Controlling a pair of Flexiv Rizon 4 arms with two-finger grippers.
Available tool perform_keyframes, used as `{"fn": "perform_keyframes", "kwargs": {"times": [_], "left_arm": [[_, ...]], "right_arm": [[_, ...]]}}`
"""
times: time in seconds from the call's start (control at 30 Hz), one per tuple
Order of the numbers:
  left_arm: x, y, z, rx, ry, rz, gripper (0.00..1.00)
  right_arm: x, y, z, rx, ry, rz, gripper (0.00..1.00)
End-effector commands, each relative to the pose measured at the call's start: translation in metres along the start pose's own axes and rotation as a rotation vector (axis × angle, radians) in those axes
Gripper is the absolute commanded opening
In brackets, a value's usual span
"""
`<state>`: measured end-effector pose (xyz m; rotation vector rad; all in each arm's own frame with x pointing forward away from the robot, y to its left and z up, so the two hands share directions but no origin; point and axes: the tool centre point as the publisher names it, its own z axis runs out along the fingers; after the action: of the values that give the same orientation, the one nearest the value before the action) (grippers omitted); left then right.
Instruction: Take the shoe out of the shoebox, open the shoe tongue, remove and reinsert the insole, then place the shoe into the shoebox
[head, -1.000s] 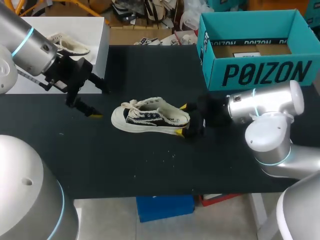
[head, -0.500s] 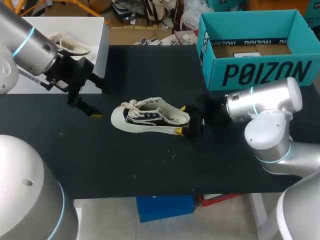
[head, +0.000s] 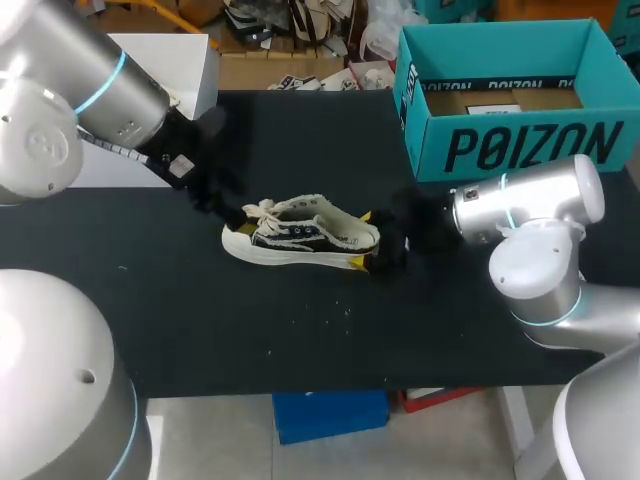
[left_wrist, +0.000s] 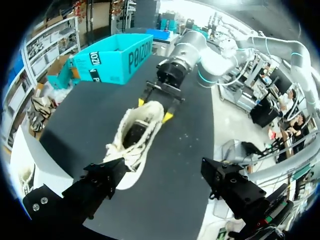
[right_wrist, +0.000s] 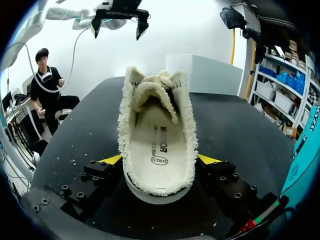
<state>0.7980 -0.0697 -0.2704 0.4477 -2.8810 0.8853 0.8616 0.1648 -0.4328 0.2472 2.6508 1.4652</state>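
A white and black canvas shoe (head: 300, 235) with a fleecy lining lies upright on the black table, toe to the left. Its insole (right_wrist: 159, 145) lies inside, and the tongue (right_wrist: 154, 92) lies down in the opening. My right gripper (head: 362, 240) is at the heel, one yellow-tipped finger touching each side (right_wrist: 160, 160), so it is shut on the shoe. My left gripper (head: 215, 195) hovers over the toe and laces. It is open wide (left_wrist: 165, 180), and the shoe's toe (left_wrist: 137, 137) lies well below its fingers. The teal shoebox (head: 510, 150) stands open at the back right.
A white platform (head: 190, 60) sits at the table's back left, behind my left arm. The teal shoebox's wall (left_wrist: 107, 57) stands beside my right arm. Bare black tabletop (head: 300, 330) stretches in front of the shoe.
My left arm shifted a little right, high above the shoe's toe. The right gripper's fingers drew in against the heel. The shoe has stayed in place.
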Motion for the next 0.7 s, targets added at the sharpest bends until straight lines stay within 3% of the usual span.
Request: {"fn": "perform_keyframes", "kwargs": {"times": [0.03, 0.27, 0.43, 0.5, 0.57, 0.7], "left_arm": [[-0.001, -0.003, 0.0, -0.018, -0.002, 0.002, 1.0], [-0.001, -0.003, 0.0, -0.018, -0.002, 0.002, 1.0], [-0.018, -0.013, 0.02, -0.296, -0.182, -0.48, 1.0], [-0.024, -0.008, 0.027, -0.381, -0.148, -0.729, 1.0], [-0.025, -0.004, 0.032, -0.486, -0.199, -0.871, 1.0], [-0.024, -0.004, 0.032, -0.475, -0.16, -0.891, 1.0]], "right_arm": [[-0.001, 0.0, 0.003, 0.004, 0.001, 0.002, 0.0], [-0.001, 0.0, 0.003, 0.004, 0.001, 0.002, 0.0], [-0.001, 0.0, 0.003, 0.004, 0.001, 0.002, 0.0], [-0.001, 0.0, 0.003, 0.004, 0.001, 0.002, 0.0], [-0.001, 0.0, 0.003, 0.004, 0.001, 0.002, 0.0], [-0.001, 0.0, 0.003, 0.004, 0.001, 0.002, 0.0]]}}
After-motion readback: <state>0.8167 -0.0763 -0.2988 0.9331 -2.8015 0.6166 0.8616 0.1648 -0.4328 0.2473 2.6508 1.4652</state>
